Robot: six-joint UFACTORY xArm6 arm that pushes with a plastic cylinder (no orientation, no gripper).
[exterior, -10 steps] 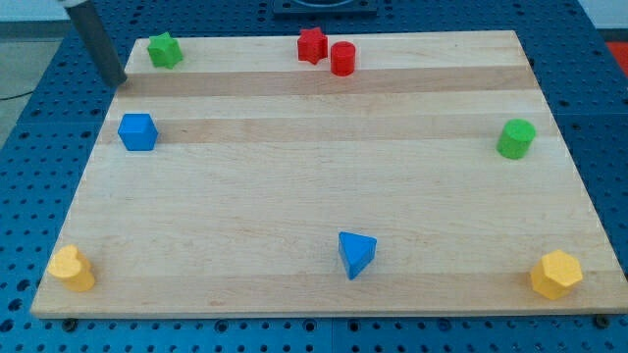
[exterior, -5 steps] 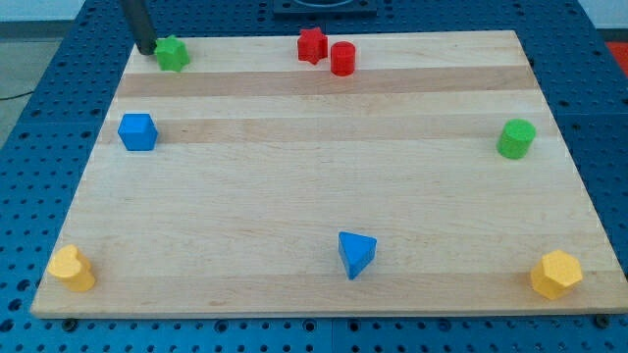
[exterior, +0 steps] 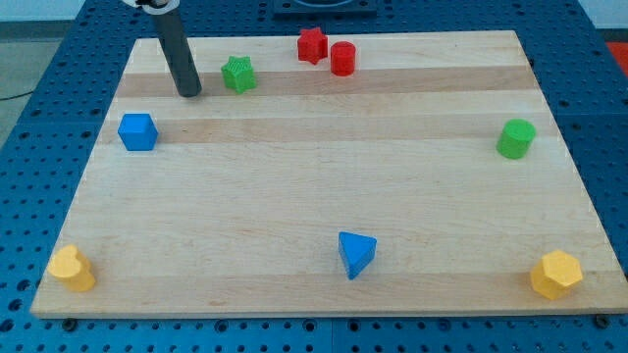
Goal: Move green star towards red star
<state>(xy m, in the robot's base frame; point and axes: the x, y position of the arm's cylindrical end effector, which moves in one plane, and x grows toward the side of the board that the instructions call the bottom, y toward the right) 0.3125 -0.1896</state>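
Green star (exterior: 237, 74) shifted right, my tip (exterior: 189, 93) left — apart

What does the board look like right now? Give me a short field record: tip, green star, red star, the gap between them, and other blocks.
tip: my tip sits just left of the green star, small gap
green star: near the view's top, left of centre
red star: top edge, beside the red cylinder
gap: stars apart, not touching
other blocks: blue cube, green cylinder, blue triangle
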